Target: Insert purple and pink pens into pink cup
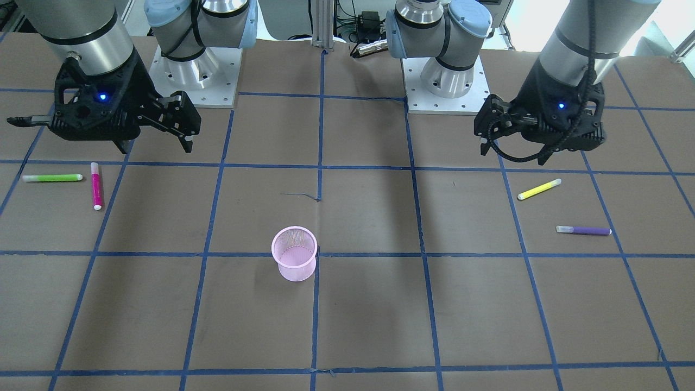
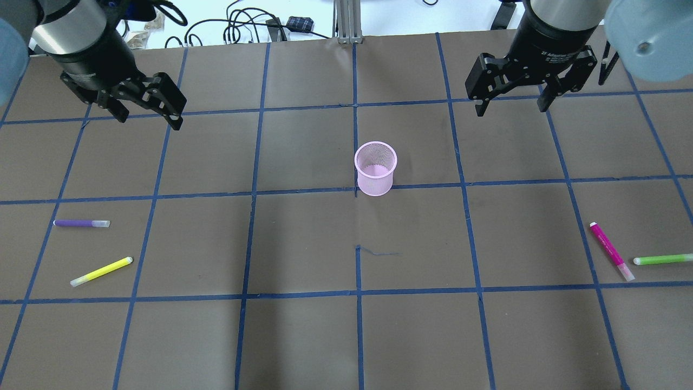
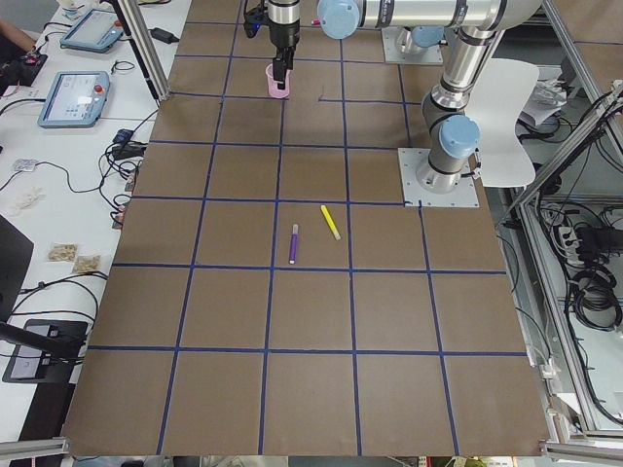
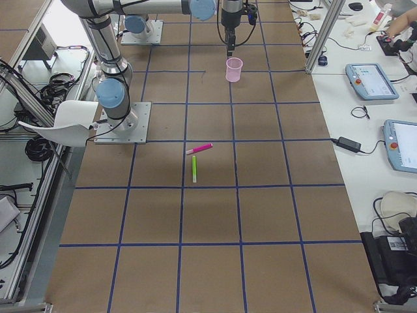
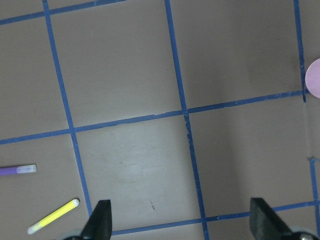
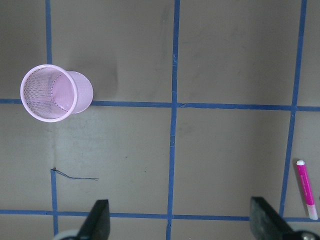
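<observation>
The pink mesh cup [image 2: 375, 168] stands upright and empty near the table's middle; it also shows in the right wrist view [image 6: 52, 93]. The purple pen [image 2: 81, 223] lies flat on the robot's left side, and also shows in the left wrist view [image 5: 17, 170]. The pink pen [image 2: 611, 251] lies flat on the right side, and shows in the right wrist view [image 6: 306, 190]. My left gripper [image 2: 149, 120] is open and empty, above the table, well away from the purple pen. My right gripper [image 2: 511, 108] is open and empty, above the table, far from the pink pen.
A yellow pen [image 2: 101, 271] lies near the purple pen. A green pen [image 2: 663, 259] lies beside the pink pen. The brown table [image 2: 303, 336] carries a grid of blue tape. The arm bases [image 1: 195, 70] stand at the robot's edge.
</observation>
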Action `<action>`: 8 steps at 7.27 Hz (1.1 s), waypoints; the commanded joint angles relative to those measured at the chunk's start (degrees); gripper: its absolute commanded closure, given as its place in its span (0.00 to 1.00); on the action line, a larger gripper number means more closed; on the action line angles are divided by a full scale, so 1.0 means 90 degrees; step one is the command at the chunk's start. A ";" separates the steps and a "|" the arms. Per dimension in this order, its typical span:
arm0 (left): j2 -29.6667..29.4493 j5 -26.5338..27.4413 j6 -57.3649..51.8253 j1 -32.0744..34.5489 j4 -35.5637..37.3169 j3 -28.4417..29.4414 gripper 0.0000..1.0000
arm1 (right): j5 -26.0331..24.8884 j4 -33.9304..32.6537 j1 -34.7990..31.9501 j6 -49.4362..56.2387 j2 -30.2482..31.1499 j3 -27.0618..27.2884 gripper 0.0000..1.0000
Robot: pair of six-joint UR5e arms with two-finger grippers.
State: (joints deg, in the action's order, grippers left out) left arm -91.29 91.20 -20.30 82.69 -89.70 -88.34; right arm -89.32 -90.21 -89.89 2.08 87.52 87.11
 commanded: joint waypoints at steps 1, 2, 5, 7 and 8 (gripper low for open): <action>0.0055 -0.0006 -0.1071 -0.0592 -0.0043 -0.0184 0.06 | 0.0022 -0.0064 0.0095 0.0051 -0.0008 0.0067 0.00; 0.0036 -0.0025 -0.1819 -0.1068 -0.0043 -0.0213 0.06 | -0.0026 -0.0103 0.0192 0.0100 -0.0056 0.0155 0.00; -0.0207 -0.0210 -0.4405 -0.2513 -0.0023 -0.0485 0.06 | -0.0239 -0.1957 0.1739 0.2266 -0.0884 0.1672 0.00; -0.0490 -0.0543 -0.5601 -0.3267 0.0287 -0.0730 0.06 | -0.0795 -0.3582 0.2378 0.4139 -0.0925 0.2952 0.00; -0.0762 -0.0553 -0.6235 -0.3570 0.0570 -0.0741 0.06 | -0.0972 -0.4373 0.2622 0.4685 -0.0935 0.3557 0.00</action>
State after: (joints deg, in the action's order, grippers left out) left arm -95.59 86.71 -69.50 54.26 -87.28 -94.50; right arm -95.72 -120.43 -69.43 37.12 79.31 112.10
